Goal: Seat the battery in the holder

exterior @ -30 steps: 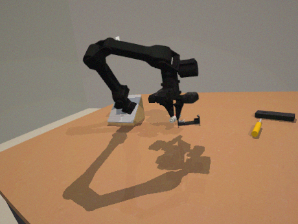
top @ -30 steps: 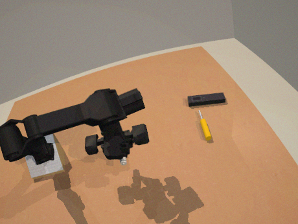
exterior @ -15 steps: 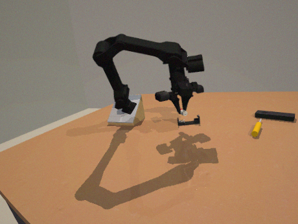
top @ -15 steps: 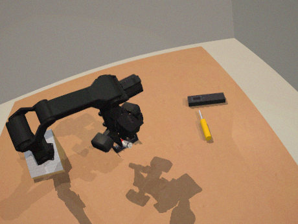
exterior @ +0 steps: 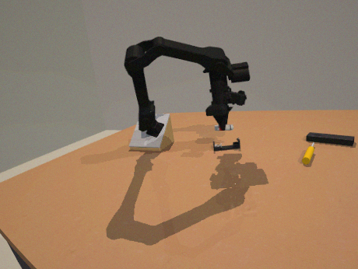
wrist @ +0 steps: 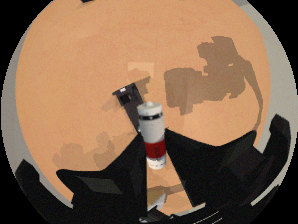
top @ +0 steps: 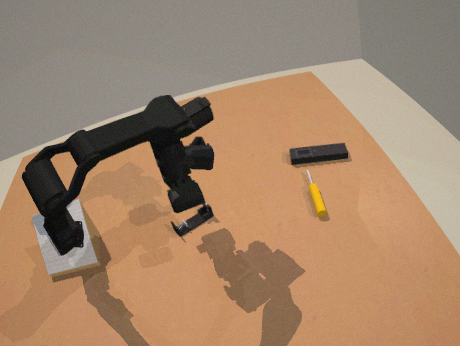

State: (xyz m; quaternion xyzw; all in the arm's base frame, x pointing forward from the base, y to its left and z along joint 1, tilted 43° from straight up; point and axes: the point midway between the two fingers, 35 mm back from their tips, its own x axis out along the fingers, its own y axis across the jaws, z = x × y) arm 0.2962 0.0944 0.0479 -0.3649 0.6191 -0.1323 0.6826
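Observation:
The gripper (exterior: 222, 127) (wrist: 154, 134) is shut on the middle of the battery, pointing down above the holder. The battery (exterior: 229, 127) (wrist: 151, 125) is white with a red band and lies about level in the air, clear of the holder. Its nubbed terminal end points away from the arm's base. The black holder (top: 196, 223) (exterior: 227, 148) (wrist: 131, 104) stands on the table, with its spring at the end nearer the base and the raised lip at the far end. In the wrist view the battery is turned somewhat from the holder's length and hides part of it.
A long black box (top: 320, 154) (exterior: 331, 139) lies well off to the far side of the holder. A yellow screwdriver (top: 318, 200) (exterior: 308, 155) lies beside that box. The arm stands on a pale wedge-shaped base (top: 75, 266) (exterior: 167, 134).

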